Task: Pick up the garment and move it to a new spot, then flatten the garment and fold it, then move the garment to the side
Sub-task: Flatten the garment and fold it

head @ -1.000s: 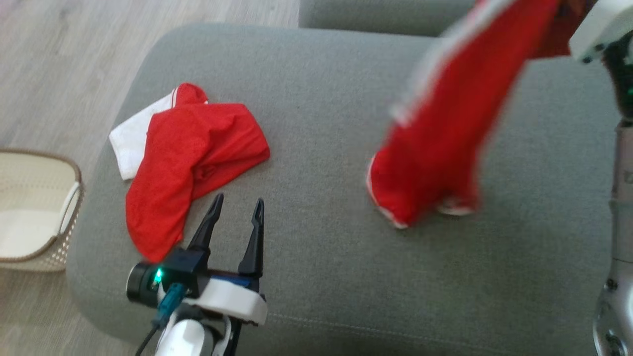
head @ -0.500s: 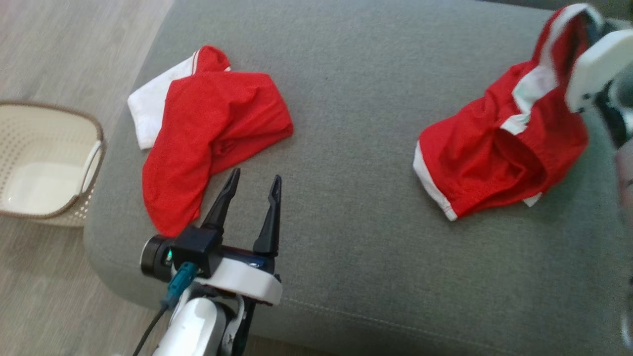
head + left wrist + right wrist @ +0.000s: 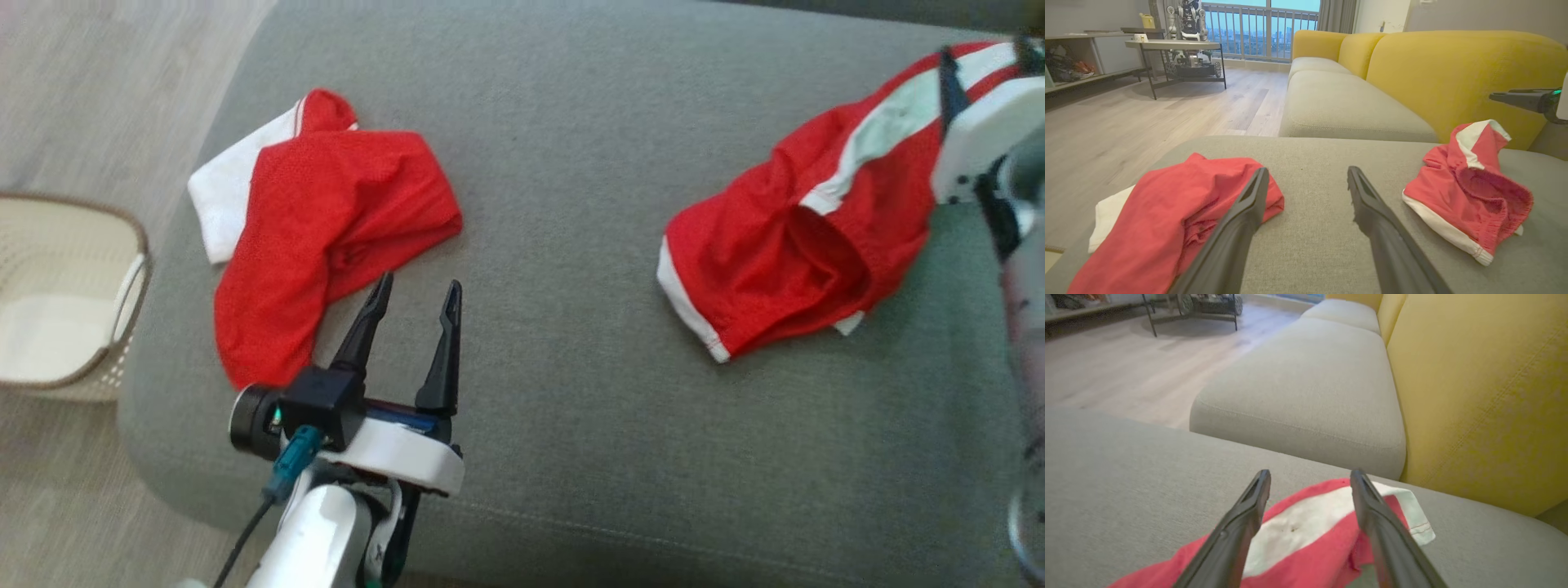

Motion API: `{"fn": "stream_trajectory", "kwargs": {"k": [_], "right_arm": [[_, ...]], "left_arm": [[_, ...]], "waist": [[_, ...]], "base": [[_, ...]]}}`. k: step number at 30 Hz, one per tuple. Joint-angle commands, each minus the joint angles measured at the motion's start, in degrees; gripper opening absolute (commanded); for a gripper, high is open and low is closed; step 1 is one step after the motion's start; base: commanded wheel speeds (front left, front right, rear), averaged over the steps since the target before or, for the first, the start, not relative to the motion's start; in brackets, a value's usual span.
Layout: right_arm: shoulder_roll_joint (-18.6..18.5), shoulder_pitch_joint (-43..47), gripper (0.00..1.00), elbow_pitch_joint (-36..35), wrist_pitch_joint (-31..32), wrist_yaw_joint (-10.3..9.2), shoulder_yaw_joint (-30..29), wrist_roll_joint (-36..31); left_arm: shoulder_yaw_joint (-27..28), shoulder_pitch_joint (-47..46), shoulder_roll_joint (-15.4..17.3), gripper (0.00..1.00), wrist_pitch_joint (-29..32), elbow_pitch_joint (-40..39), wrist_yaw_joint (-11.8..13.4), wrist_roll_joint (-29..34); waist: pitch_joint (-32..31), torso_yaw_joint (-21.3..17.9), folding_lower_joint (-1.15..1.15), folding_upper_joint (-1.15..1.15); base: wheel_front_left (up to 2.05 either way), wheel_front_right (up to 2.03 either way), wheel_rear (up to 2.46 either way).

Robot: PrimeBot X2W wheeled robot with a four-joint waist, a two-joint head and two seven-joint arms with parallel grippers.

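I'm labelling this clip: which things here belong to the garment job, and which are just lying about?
Job (likely): red shorts at right; open right end effector over them; grey cushion beneath.
Lying about: other red garment at left; cream basket on the floor; yellow sofa back.

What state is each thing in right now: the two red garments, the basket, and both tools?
Right garment: crumpled on the cushion, unfolded, not gripped.
Right tool: open, just above that garment.
Left garment: crumpled heap, untouched.
Left tool: open, holding nothing.
Basket: upright on the floor.
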Motion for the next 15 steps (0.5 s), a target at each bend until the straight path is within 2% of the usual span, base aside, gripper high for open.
{"fn": "stream_trajectory", "kwargs": {"k": [1, 9, 15], "right_arm": [[2.02, -2.71, 1.00, -1.37, -2.17, -0.02, 0.85, 0.86], [7.24, 0.96, 1.00, -3.46, -8.76, -0.02, 4.18, 7.46], [9.95, 11.80, 1.00, -15.28, -10.86, -0.02, 9.76, 15.41]], "left_arm": [[2.54, -1.55, 0.06, 1.00, -0.35, -1.78, -0.28, 0.62], [4.04, 0.46, 0.06, 1.00, -0.35, -2.91, 0.04, 0.34], [4.74, 2.11, 0.06, 1.00, -0.35, -4.22, 0.95, -0.92]], "waist": [[-2.39, -2.37, 0.00, 0.00], [-7.84, -7.48, 0.00, 0.00], [-10.54, -11.25, 0.00, 0.00]], "base": [[0.00, 0.00, 0.00], [0.00, 0.00, 0.00], [0.00, 0.00, 0.00]]}}
